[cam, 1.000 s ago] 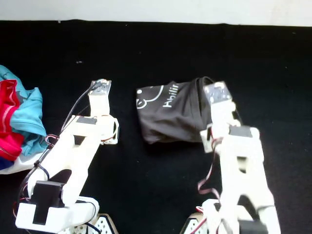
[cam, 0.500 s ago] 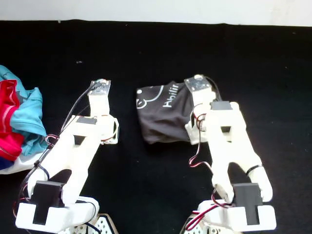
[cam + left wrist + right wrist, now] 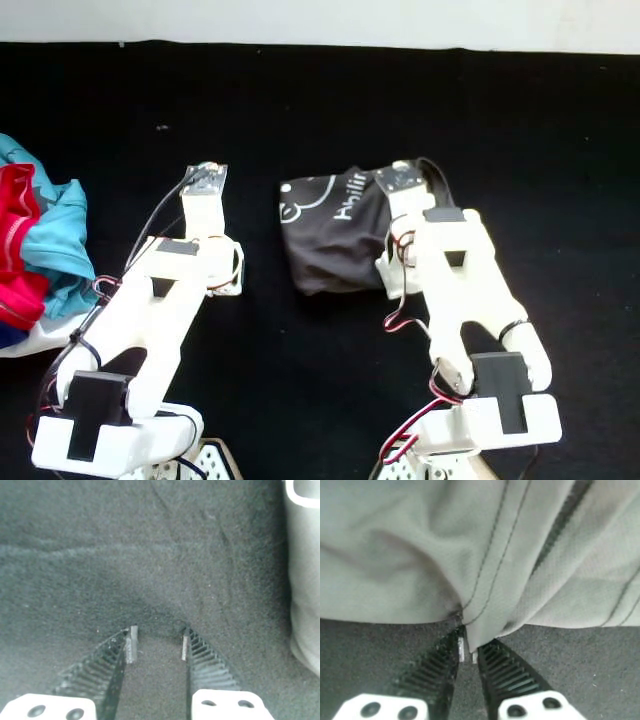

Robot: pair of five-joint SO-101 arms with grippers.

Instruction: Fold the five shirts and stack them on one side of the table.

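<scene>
Got the right hand point(image 3: 467, 652) pinching a stitched edge of the dark shirt point(image 3: 335, 235), pressed nearly together on the cloth, arm stretched forward over the shirt's right end. Sits around the middle of the black counter point(image 3: 520, 120), bunched into a rough block. Got the left hand point(image 3: 157, 642) spread a bit, tips down at bare counter just left of the shirt. Colourful shirts point(image 3: 40, 250) heaped at the far left edge

Left gripper point(image 3: 157, 642), jaws apart, low over the dark table cloth point(image 3: 150, 555), a pale object point(image 3: 305, 570) nearby.
</scene>
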